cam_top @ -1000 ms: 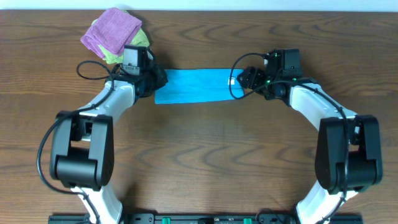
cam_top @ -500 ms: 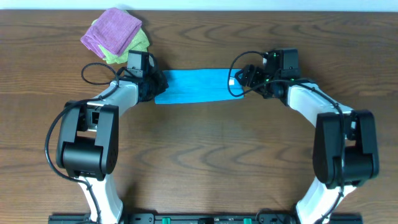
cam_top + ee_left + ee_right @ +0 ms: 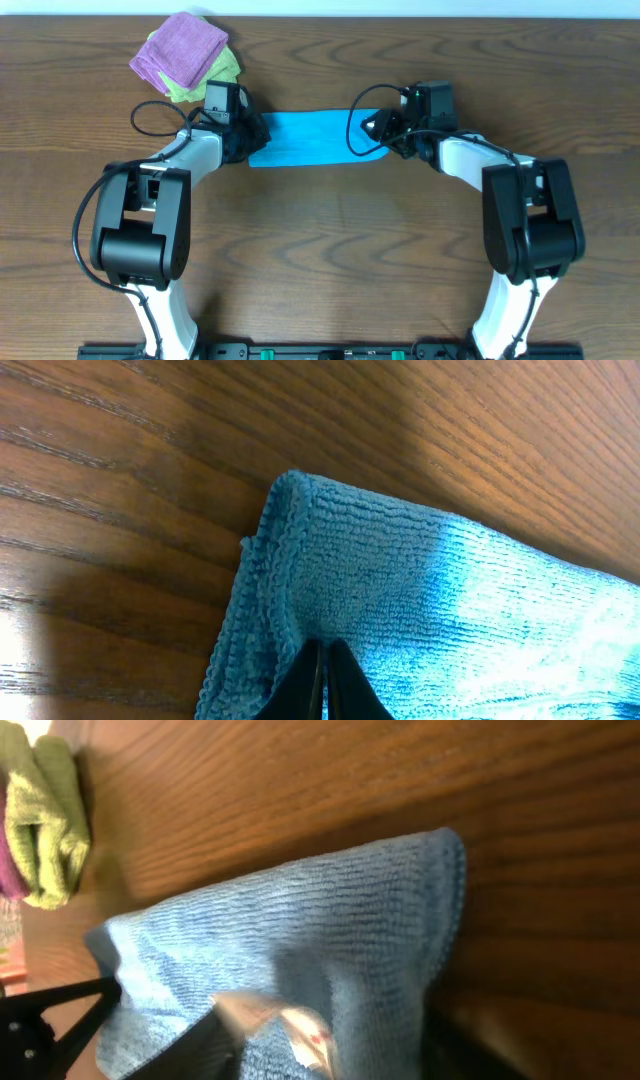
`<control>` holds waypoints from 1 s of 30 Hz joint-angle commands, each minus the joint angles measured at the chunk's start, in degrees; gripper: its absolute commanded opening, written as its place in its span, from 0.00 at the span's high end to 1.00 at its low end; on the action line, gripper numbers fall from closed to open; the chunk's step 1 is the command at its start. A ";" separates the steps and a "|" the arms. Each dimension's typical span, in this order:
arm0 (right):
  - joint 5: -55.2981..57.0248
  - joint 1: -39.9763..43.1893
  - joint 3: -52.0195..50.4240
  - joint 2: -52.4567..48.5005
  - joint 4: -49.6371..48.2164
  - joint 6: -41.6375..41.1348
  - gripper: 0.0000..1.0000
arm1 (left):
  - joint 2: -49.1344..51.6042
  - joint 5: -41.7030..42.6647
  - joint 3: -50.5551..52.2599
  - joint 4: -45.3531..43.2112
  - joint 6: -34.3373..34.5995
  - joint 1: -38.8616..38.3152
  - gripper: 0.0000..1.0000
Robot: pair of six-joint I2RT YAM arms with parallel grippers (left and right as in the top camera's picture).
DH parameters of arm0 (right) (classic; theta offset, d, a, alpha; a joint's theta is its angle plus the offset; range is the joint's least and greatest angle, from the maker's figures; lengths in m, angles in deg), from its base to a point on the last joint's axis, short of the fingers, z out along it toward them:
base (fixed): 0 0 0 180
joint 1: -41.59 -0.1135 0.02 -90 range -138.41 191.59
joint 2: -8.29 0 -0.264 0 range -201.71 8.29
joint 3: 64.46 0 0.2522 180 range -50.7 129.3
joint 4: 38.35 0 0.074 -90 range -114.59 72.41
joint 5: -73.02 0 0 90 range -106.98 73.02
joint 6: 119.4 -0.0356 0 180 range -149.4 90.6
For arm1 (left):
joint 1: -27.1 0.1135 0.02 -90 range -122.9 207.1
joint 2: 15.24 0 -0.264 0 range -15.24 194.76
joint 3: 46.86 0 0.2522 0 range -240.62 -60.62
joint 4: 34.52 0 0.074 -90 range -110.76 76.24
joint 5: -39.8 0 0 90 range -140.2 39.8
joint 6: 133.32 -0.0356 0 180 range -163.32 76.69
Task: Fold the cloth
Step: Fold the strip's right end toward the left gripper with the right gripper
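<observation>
The sky-blue cloth (image 3: 310, 138) lies as a long strip across the far middle of the table. My left gripper (image 3: 252, 132) is at its left end, and in the left wrist view its jaws (image 3: 322, 660) are shut on the cloth's hemmed edge (image 3: 420, 580). My right gripper (image 3: 372, 128) is over the right end. In the right wrist view the cloth (image 3: 320, 940) is raised off the wood and bunched at the fingers (image 3: 300, 1045), with a white label (image 3: 285, 1020) showing. The right fingertips are mostly hidden by cloth.
A purple folded cloth (image 3: 180, 48) lies on a yellow-green folded cloth (image 3: 228, 66) at the far left, just behind my left arm. The yellow-green one also shows in the right wrist view (image 3: 40, 820). Brown wood table (image 3: 330, 250) lies all around.
My right gripper has moved left along the strip. My left gripper has stayed at the left end since half a second ago.
</observation>
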 commanded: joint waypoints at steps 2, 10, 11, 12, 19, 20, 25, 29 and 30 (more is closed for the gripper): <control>1.07 -0.81 0.02 -1.84 -1.75 -0.15 0.89 | 0.98 -1.05 -0.79 0.98 -0.35 -0.20 0.94; 0.04 -0.57 0.04 1.53 -4.04 -0.15 0.98 | 0.96 0.48 -0.79 1.95 -0.35 -0.20 0.94; 0.04 -0.63 0.04 2.62 -3.52 0.28 0.98 | 0.96 0.48 -0.79 1.95 -0.33 -0.20 0.94; 0.04 -0.76 0.04 3.67 -2.97 0.72 0.98 | 0.96 0.48 -0.79 1.95 -0.33 -0.20 0.94; 0.26 -2.51 0.07 7.34 -1.70 1.07 0.98 | 0.96 0.94 -0.81 1.90 -0.11 -0.20 0.94; 0.28 -3.17 0.26 7.45 -1.68 1.07 0.98 | 0.96 0.96 -0.81 1.90 -0.09 -0.20 0.94; 2.95 -7.50 1.92 7.45 -1.36 0.61 0.98 | 0.96 2.19 -0.81 1.75 0.09 -0.20 0.94; 6.67 -10.97 4.79 7.45 -0.13 0.63 0.99 | 0.96 2.29 -0.81 1.73 0.09 -0.20 0.94; 7.58 -11.74 5.86 7.45 0.83 0.66 0.98 | 0.96 2.38 -0.81 1.73 0.09 -0.20 0.94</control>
